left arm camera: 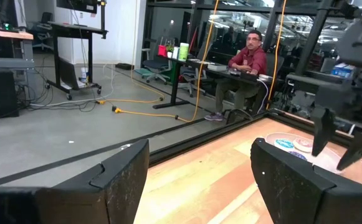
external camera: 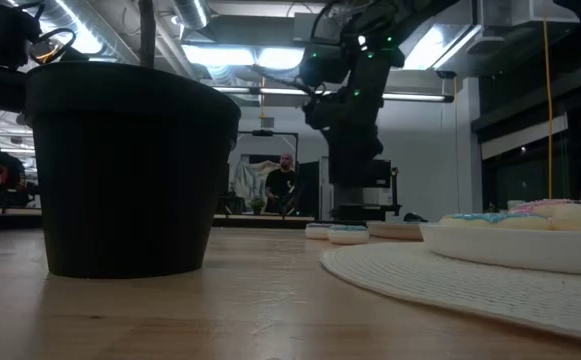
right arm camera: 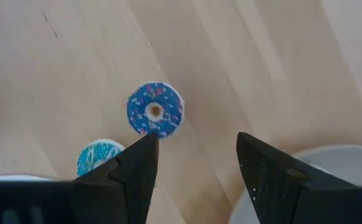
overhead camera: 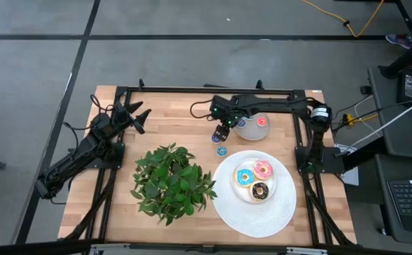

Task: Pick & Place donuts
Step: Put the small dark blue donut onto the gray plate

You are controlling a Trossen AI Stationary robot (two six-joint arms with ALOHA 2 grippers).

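- While my right gripper hangs over the worktop at upper centre of the high view, its fingers stand partly open with nothing between them.
- In the right wrist view a dark blue tiny ring lies flat on the wood just ahead of that gap, not touched.
- A lighter blue tiny ring sits near it, partly hidden behind one finger.
- In the high view those two show as small dots just below the gripper, the lower one just beside the white plate.
- Three donuts sit on the plate at lower right of the high view: light blue donut, pink donut, dark brown donut, bunched close together.
- Grey dish is just right of the right gripper, a red tiny ring inside it.
- My left gripper waits at upper left of the worktop, fingers spread wide, holding nothing.
- Potted plant sits lower centre, left of the plate.
- A seated person shows in the room, upper right of the left wrist view.
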